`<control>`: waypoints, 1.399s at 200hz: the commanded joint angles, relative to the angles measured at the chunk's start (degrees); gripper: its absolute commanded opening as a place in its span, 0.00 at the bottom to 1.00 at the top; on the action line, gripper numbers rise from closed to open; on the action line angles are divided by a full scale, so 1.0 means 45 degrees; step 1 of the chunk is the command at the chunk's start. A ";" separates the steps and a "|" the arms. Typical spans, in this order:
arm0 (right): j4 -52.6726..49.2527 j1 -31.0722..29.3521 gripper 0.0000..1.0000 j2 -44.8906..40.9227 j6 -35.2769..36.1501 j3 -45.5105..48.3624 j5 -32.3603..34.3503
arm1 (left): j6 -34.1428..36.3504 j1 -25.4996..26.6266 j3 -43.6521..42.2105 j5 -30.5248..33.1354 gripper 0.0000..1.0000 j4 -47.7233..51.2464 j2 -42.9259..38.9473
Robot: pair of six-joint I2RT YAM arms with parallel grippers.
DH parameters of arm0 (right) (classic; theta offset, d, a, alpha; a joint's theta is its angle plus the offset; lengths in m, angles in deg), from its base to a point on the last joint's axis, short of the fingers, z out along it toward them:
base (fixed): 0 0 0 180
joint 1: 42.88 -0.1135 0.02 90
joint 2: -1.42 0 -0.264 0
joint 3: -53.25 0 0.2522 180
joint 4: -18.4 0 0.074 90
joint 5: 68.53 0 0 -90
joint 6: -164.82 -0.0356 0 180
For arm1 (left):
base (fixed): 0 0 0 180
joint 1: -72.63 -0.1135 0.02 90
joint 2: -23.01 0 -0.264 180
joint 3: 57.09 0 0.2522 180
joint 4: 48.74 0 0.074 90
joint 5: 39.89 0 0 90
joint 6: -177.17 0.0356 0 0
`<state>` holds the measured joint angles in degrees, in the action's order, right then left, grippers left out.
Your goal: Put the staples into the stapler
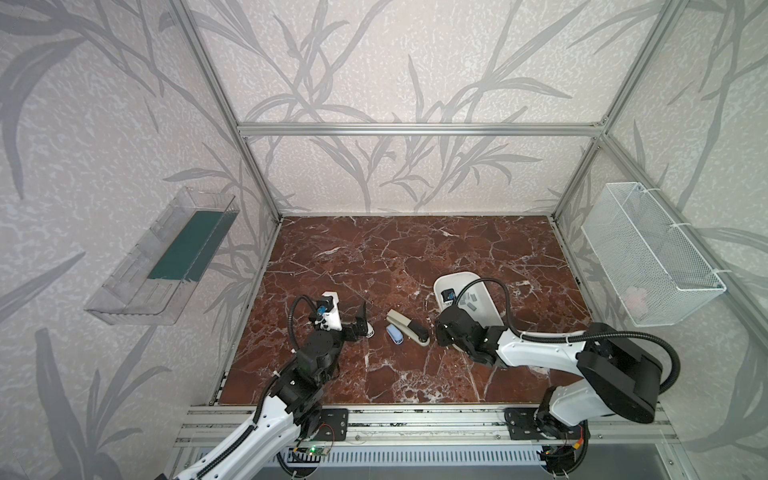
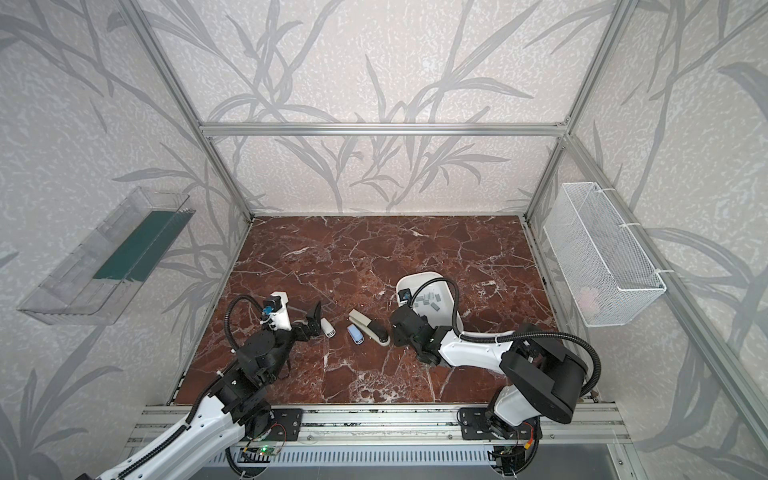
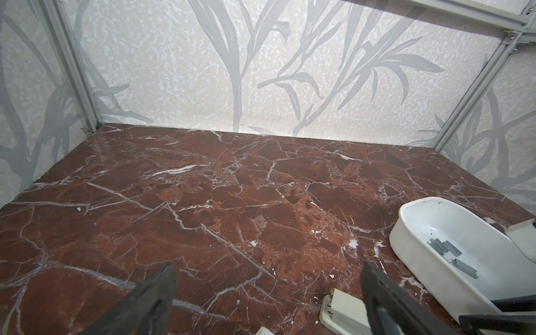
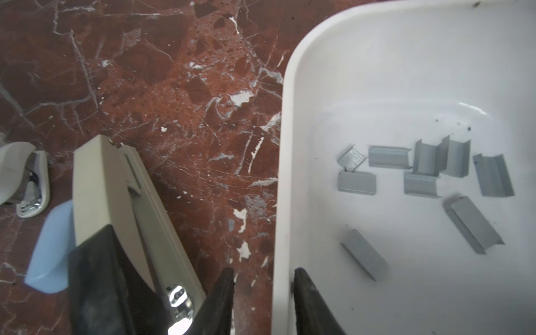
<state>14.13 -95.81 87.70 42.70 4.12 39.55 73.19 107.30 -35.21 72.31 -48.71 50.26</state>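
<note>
Right claw [image 4: 264, 271] is partly open and holds nothing, its two fingers straddling the rim of a white tray [image 4: 290, 116]. Grey staples [image 4: 390, 156] lie scattered inside the tray. Beside it on the marble worktop [image 4: 174, 72] lies a beige stapler [image 4: 101, 188]. Left claw [image 3: 268, 265] gapes wide, empty.

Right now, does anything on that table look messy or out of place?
Only mildly. The staples lie jumbled in the white tray, pointing every way, some legs-up, a few overlapping. The right gripper also straddles the tray's rim, one finger inside, one outside.
</note>
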 commanded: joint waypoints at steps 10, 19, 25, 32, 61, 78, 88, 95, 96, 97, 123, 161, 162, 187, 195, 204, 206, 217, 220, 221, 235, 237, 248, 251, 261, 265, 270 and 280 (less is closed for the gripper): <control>0.0428 -0.0035 0.37 0.0112 -0.0304 -0.0427 -0.0656 | -0.0538 -0.0185 0.0582 0.1504 0.99 0.0640 0.0712; 0.0208 -0.0026 0.37 -0.0118 -0.0287 -0.0552 -0.0695 | -0.0654 -0.0317 0.0841 0.1691 0.99 0.0697 0.1124; -0.0010 -0.0035 0.39 -0.0328 -0.0242 -0.0687 -0.0665 | -0.0752 -0.0429 0.1034 0.1709 0.99 0.0773 0.1359; -0.0241 -0.0035 0.41 -0.0682 -0.0159 -0.0774 -0.0589 | -0.0834 -0.0582 0.1269 0.1637 0.99 0.0826 0.1668; -0.0791 -0.0031 0.65 -0.2930 0.0059 -0.0800 0.1185 | -0.1178 -0.1227 0.2423 0.1379 1.00 0.1376 0.2558; -0.2077 0.0178 0.99 -0.4408 0.0084 -0.1399 0.2439 | -0.1364 -0.1495 0.3157 0.1342 1.00 0.2067 0.2581; -0.2878 0.0218 0.99 -0.5033 0.0409 -0.1873 0.3775 | -0.1244 -0.1630 0.3504 0.1323 1.00 0.2403 0.2459; -0.3646 0.0319 0.99 -0.5325 0.0465 -0.2295 0.4718 | -0.0958 -0.1682 0.3647 0.1335 1.00 0.2409 0.2328; -0.3757 0.0337 0.99 -0.5374 0.0471 -0.2364 0.4891 | -0.0899 -0.1686 0.3656 0.1336 1.00 0.2389 0.2297; -0.3842 0.0375 0.99 -0.5399 0.0484 -0.2417 0.5025 | -0.0849 -0.1698 0.3670 0.1327 1.00 0.2369 0.2282; -0.3845 0.1895 0.99 -0.6103 0.2261 -0.2815 0.6306 | 0.1550 -0.1747 0.3023 0.0535 1.00 0.0878 0.1284; -0.1642 0.6210 0.99 -0.6988 0.3240 -0.0660 0.4583 | 0.2722 -0.2665 0.2354 0.1599 1.00 -0.0051 0.0551; -0.1622 0.6320 0.99 -0.7006 0.3236 -0.0608 0.4540 | 0.2777 -0.2695 0.2326 0.1605 1.00 -0.0101 0.0588; -0.0764 0.9185 0.99 -0.6902 0.3043 0.1167 0.3153 | 0.3048 -0.3566 0.1471 0.2644 1.00 -0.2298 0.2363; -0.0619 0.9962 0.99 -0.6696 0.2893 0.1596 0.2744 | 0.3019 -0.3926 0.1228 0.2751 1.00 -0.3119 0.3244; -0.0463 1.0620 0.99 -0.6446 0.2558 0.1898 0.2531 | 0.2922 -0.4239 0.1102 0.3070 1.00 -0.3817 0.4325; -0.0375 1.0734 0.99 -0.6392 0.2545 0.1956 0.2487 | 0.2914 -0.4324 0.1090 0.3123 1.00 -0.3938 0.4543; 0.0247 1.1121 0.99 -0.5961 0.3049 0.2151 0.2346 | 0.2929 -0.4725 0.1104 0.3220 1.00 -0.4580 0.5758; 0.0389 1.1144 0.99 -0.5813 0.3243 0.2174 0.2477 | 0.2940 -0.4811 0.1115 0.3228 1.00 -0.4715 0.6055; 0.0428 1.1150 0.99 -0.5765 0.3296 0.2176 0.2539 | 0.2945 -0.4862 0.1120 0.3220 1.00 -0.4767 0.6152; 0.0730 1.1155 0.99 -0.4925 0.3404 0.2144 0.3361 | 0.3294 -0.5180 0.1050 0.3167 1.00 -0.5901 0.7387; 0.0753 1.1151 0.99 -0.4810 0.3362 0.2130 0.3417 | 0.3353 -0.5233 0.1038 0.3172 1.00 -0.6085 0.7589; 0.1289 1.1175 0.99 -0.4015 0.3423 0.2193 0.3251 | 0.3439 -0.5442 0.1015 0.3194 1.00 -0.6921 0.8367; 0.1579 1.1176 0.99 -0.3756 0.3472 0.2231 0.3171 | 0.3429 -0.5504 0.1024 0.3088 1.00 -0.7056 0.8573; 0.2470 1.1195 0.99 -0.2883 0.3736 0.2229 0.2945 | 0.3297 -0.5733 0.1194 0.2492 1.00 -0.7206 0.9257; 0.2724 1.1185 0.99 -0.2527 0.3856 0.2175 0.2866 | 0.3254 -0.5888 0.1343 0.2205 1.00 -0.7260 0.9584; 0.3108 1.1180 0.99 -0.2140 0.4081 0.2082 0.2921 | 0.3358 -0.6025 0.1568 0.1916 1.00 -0.7460 1.0103; 0.3167 1.1176 0.99 -0.1943 0.4292 0.1876 0.2529 | 0.3858 -0.6054 0.2132 0.1409 1.00 -0.7509 1.0918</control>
<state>20.67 -45.67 75.28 58.59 14.24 52.84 87.51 81.43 -30.07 83.30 -75.27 93.05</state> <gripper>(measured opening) 0.990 0.995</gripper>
